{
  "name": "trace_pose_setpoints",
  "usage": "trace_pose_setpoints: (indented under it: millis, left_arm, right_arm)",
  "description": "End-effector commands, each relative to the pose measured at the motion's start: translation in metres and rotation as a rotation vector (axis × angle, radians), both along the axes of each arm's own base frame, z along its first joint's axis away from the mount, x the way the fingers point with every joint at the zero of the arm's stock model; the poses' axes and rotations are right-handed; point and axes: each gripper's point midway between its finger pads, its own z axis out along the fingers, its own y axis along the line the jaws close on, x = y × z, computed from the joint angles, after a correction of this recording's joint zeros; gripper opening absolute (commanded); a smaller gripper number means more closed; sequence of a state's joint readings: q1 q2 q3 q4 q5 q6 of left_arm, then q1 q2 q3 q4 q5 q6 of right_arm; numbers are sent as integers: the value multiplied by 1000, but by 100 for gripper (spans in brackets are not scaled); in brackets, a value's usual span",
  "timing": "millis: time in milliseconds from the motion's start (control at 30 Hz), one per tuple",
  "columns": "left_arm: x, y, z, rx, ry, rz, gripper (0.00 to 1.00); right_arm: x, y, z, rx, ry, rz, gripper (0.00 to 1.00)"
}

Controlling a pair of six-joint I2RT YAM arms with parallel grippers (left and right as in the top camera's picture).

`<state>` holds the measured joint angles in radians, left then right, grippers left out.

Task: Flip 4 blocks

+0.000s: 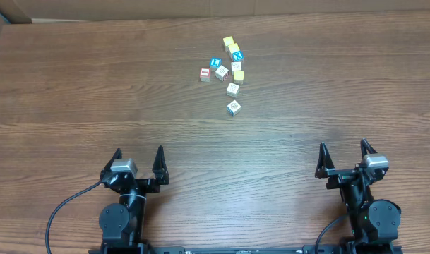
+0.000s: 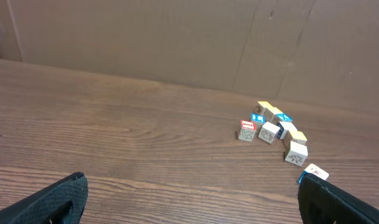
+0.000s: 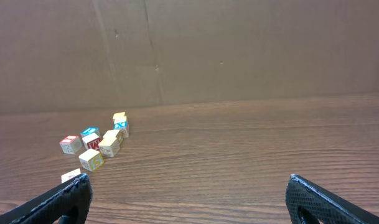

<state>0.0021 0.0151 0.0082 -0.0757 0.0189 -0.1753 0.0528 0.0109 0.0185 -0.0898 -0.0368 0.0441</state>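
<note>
Starting from the overhead, the blocks (image 1: 222, 72) are sitting in a loose little cluster on the wooden table (image 1: 73, 106), up around 12 to 1 o'clock from the table's middle. The red block (image 1: 205, 74) is sitting at the cluster's 9 o'clock edge, and the blue block (image 1: 215, 63) is sitting just beside it at its 1 o'clock. One pale block (image 1: 233, 89) and the last pale block (image 1: 233, 107) are trailing off toward 6 o'clock. A blue X cube (image 1: 235, 53) and a yellow cube (image 1: 229, 42) are sitting up at the 12 o'clock end. The left gripper (image 1: 138, 152) is hanging at about 7 o'clock with its jaws spread wide and gripping nothing. The right gripper (image 1: 343, 147) is doing the same at 5 o'clock, and both are staying well apart from the blocks. In the left wrist view, the left gripper (image 2: 192, 186) is showing both black fingers (image 2: 52, 202) far apart with bare table between them. The cluster is lying off at 2 o'clock, red block (image 2: 247, 130) nearest the middle, and the last pale block (image 2: 315, 171) is peeking out just beside the 3 o'clock finger. In the right wrist view, the right gripper (image 3: 188, 186) is also standing wide open and holding nothing. The cluster is sitting at 10 o'clock in front of a cardboard wall (image 3: 251, 50), red block (image 3: 70, 144) on the outside
</note>
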Motion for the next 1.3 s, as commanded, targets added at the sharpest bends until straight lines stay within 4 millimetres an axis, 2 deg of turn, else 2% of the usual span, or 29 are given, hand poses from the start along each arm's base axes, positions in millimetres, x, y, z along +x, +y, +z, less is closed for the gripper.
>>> trace_pose_setpoints:
  millis: [0, 467, 567, 667, 833, 933, 1033, 1100, 1267]
  left_arm:
    - [0, -1, 1, 25, -7, -10, 100]
    - [0, -1, 1, 25, -7, -10, 100]
    - [0, -1, 0, 25, -7, -10, 100]
    - [0, -1, 0, 24, -7, -10, 100]
    - [0, 0, 1, -14, -8, 0, 100]
    - [-1, -6, 3, -62, -12, -35, 100]
    - [-4, -15, 17, -65, -22, -83, 100]
    - [-9, -16, 35, -65, -34, -94, 100]
    - [-29, -17, 94, -60, -92, -96, 100]
  right_arm:
    - [0, -2, -2, -8, -5, -11, 100]
    - [0, -2, -2, -7, -5, -11, 100]
    - [-1, 6, 0, -3, -12, 36, 100]
    - [-3, 17, 1, 75, -4, 100, 100]
    - [-3, 17, 2, 85, -4, 100, 100]
    - [-3, 18, 6, 95, -19, 104, 100]
    - [-7, 21, 27, 180, -39, 126, 100]
    - [-13, 25, 45, 199, -48, 152, 100]
    - [-29, 18, 92, 195, -53, 117, 100]
